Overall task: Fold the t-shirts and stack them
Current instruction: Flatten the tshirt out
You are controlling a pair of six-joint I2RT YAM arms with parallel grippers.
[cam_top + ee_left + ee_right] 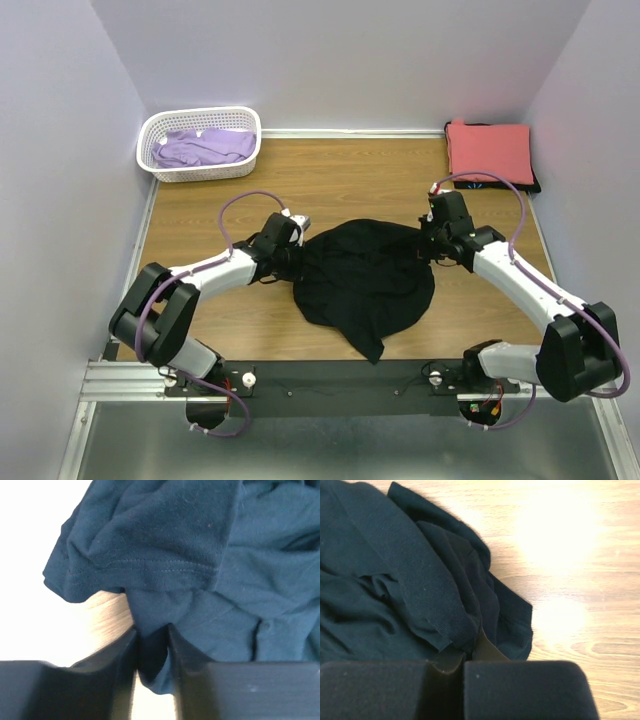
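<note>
The black t-shirt (pixel 365 280) lies crumpled in a heap at the table's middle. My left gripper (pixel 296 243) is at its left edge and closing on a fold of its cloth (pixel 152 650). My right gripper (pixel 428 240) is at its right edge and shut on a ribbed hem of the same shirt (pixel 465 645). The coral-red t-shirt (pixel 489 150) lies folded at the back right on a dark shirt with a teal mark (pixel 480 182). The lavender t-shirt (pixel 205 147) lies bunched in the basket.
A white lattice basket (pixel 160 162) stands at the back left corner. Walls close in the table on the left, back and right. Bare wood (pixel 580 580) lies right of the black shirt.
</note>
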